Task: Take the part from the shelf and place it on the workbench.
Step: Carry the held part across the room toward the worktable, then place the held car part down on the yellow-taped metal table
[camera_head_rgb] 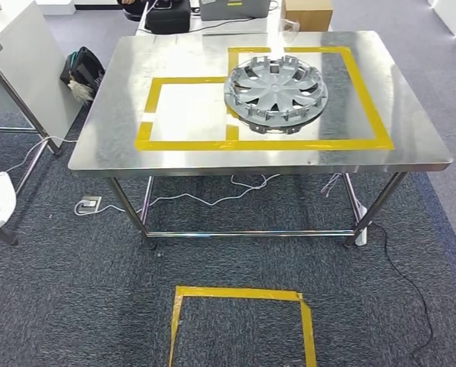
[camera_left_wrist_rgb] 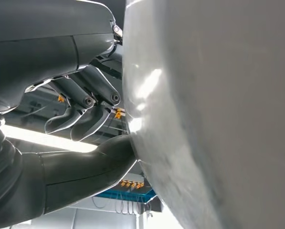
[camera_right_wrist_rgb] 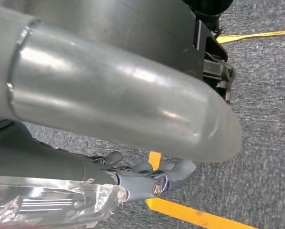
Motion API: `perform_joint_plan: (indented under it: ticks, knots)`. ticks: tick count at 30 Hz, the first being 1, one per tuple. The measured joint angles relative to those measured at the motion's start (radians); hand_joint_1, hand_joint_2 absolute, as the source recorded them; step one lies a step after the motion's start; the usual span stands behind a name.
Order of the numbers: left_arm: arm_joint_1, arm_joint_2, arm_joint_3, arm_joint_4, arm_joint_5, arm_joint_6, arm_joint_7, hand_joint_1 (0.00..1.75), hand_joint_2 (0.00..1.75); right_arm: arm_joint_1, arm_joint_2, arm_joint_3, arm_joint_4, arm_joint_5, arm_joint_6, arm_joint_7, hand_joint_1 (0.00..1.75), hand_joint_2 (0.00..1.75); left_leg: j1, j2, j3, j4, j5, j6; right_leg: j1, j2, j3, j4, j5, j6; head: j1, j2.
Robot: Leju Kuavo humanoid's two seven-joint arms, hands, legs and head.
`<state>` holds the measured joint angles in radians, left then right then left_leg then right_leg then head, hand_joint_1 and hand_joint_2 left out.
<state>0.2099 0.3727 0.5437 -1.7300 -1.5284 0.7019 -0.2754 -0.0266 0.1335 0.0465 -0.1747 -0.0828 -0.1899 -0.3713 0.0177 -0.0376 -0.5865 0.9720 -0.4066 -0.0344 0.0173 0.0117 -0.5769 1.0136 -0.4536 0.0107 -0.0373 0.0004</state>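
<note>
left hand [camera_left_wrist_rgb: 79, 112], left wrist view: dark fingers [camera_left_wrist_rgb: 94, 119] curled, thick grey thumb [camera_left_wrist_rgb: 97, 162] touching a broad pale curved surface [camera_left_wrist_rgb: 213, 114] beside it; grasp cannot be told. right hand [camera_right_wrist_rgb: 152, 181], right wrist view: fingers loosely bent, holding nothing, above grey carpet [camera_right_wrist_rgb: 267, 95] with yellow tape [camera_right_wrist_rgb: 191, 214]. head view: round silver plastic hubcap [camera_head_rgb: 276, 93] lies flat on the steel workbench [camera_head_rgb: 121, 92], inside yellow tape rectangles [camera_head_rgb: 375, 107], well apart from both hands.
</note>
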Motion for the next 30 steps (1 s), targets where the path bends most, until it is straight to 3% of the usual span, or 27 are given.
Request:
perform_joint_plan:
  ticks: [9, 16, 20, 25, 30]
  knots:
    - [-0.010, 0.099, -0.191, 0.004, 0.001, 0.000, 0.131, 1.75, 1.75, -0.002, 0.000, 0.000, 0.000, 0.004, 0.005, -0.013, 0.00, 0.00, -0.001, 0.000, -0.003, 0.000, 0.002, 0.003, -0.001, 0.001, 0.003, -0.003, 0.005, 0.002, 0.000, 0.000]
    - [-0.029, 0.156, -0.282, 0.005, 0.052, 0.000, 0.124, 1.75, 1.75, -0.001, 0.000, -0.002, 0.000, -0.001, 0.004, -0.025, 0.00, 0.00, -0.001, 0.000, -0.003, 0.000, 0.002, 0.003, -0.001, 0.001, 0.002, -0.004, 0.005, 0.002, 0.000, 0.000]
    - [-0.072, 0.161, -0.322, 0.021, 0.050, 0.000, 0.113, 1.75, 1.75, -0.002, 0.000, -0.003, 0.000, 0.000, 0.005, -0.024, 0.00, 0.00, -0.001, 0.000, -0.003, 0.000, 0.002, 0.004, -0.001, -0.001, -0.003, -0.004, 0.004, 0.003, 0.000, 0.000]
    - [-0.207, 0.142, -0.456, 0.104, 0.046, -0.013, 0.140, 1.75, 1.75, -0.005, 0.000, -0.004, 0.000, 0.000, 0.004, -0.023, 0.00, 0.00, -0.001, -0.002, -0.006, 0.000, 0.005, 0.004, -0.001, -0.002, 0.001, -0.005, 0.008, 0.003, 0.000, 0.000]
    - [-0.288, 0.126, -0.569, 0.156, 0.103, -0.053, 0.155, 1.75, 1.75, -0.004, 0.000, -0.006, 0.000, -0.006, 0.004, -0.024, 0.00, 0.00, -0.001, -0.001, -0.008, 0.001, 0.007, 0.004, -0.001, 0.000, -0.002, -0.005, 0.011, 0.003, 0.000, 0.000]
